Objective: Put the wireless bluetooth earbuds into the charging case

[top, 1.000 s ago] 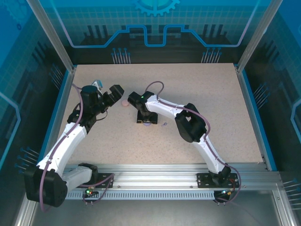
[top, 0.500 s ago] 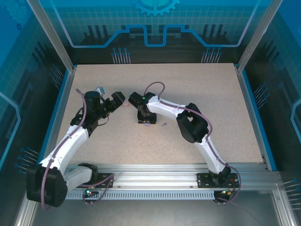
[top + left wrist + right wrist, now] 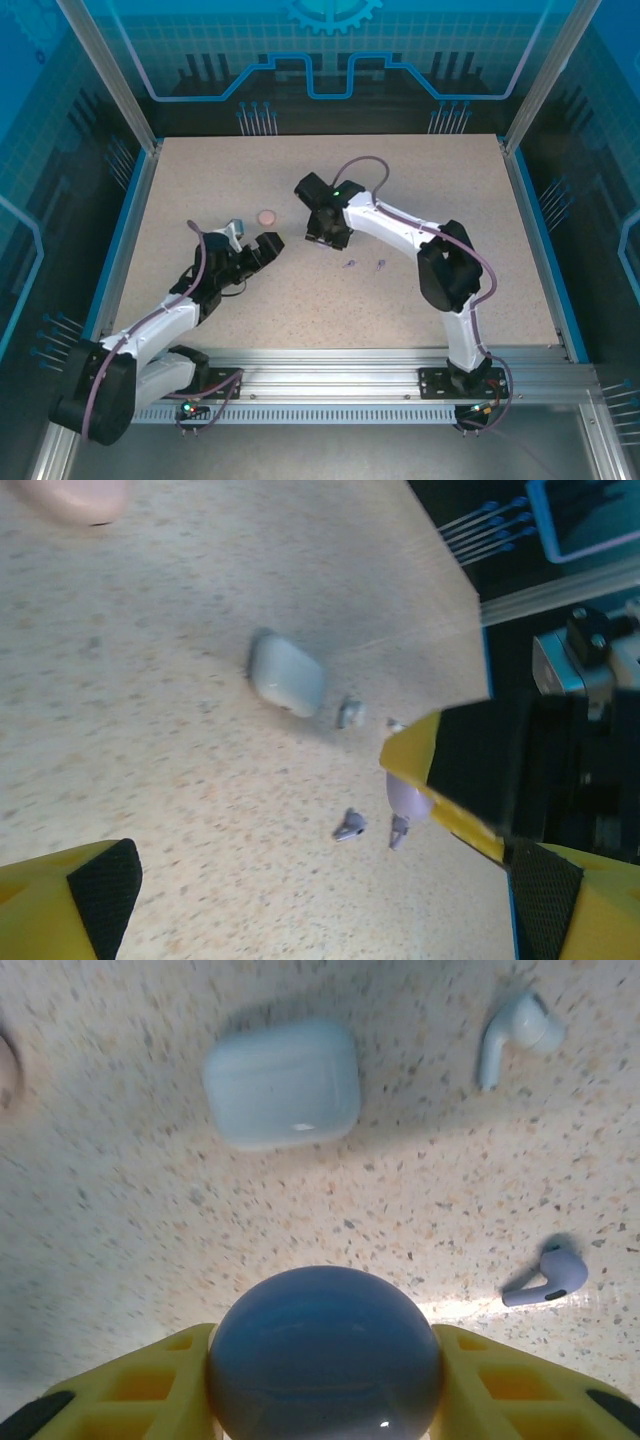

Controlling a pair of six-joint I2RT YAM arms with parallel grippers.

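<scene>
Right gripper (image 3: 325,1365) is pinching a bluish-purple case (image 3: 325,1325) mid-tabletop. A purple earbud (image 3: 548,1278) lies near its fingers, apart. A white earbud (image 3: 515,1035) sits farther out, beside the white case (image 3: 283,1082). Left gripper (image 3: 258,248) is spread and empty, toward the tabletop's left edge.

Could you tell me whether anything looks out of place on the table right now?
Yes: a white earbud lies loose on the tabletop beside the shut white case, and a purple earbud lies apart from the purple case clamped in the right gripper. Neither bud is in a case.
</scene>
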